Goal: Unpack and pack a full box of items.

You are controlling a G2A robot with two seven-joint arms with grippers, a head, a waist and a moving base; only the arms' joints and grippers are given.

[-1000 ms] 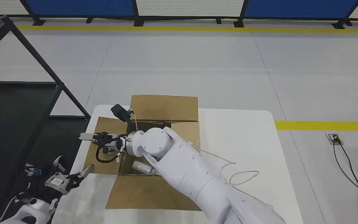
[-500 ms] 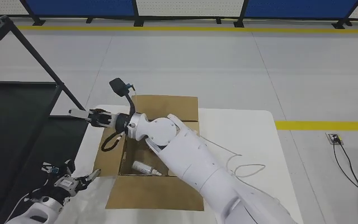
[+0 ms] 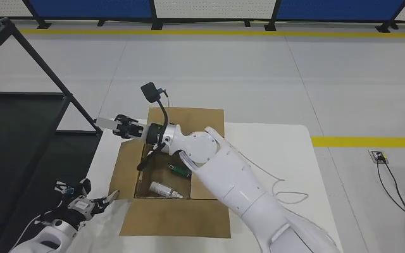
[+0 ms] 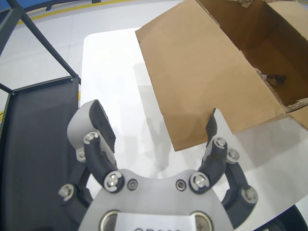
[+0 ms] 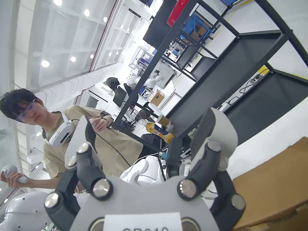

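You're working over a pale grey floor (image 3: 253,69) crossed by a yellow line (image 3: 190,31), with blue panels (image 3: 88,7) on black feet along its far edge. A black metal rack (image 3: 25,139) stands just beside the white table (image 3: 285,152). In the right wrist view, round ceiling lights (image 5: 57,1) glow overhead, and a red cylinder (image 5: 180,8) sits high on a farther rack.

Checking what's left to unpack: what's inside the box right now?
A white bottle and a green item lie on the box floor. The right arm covers part of the inside.
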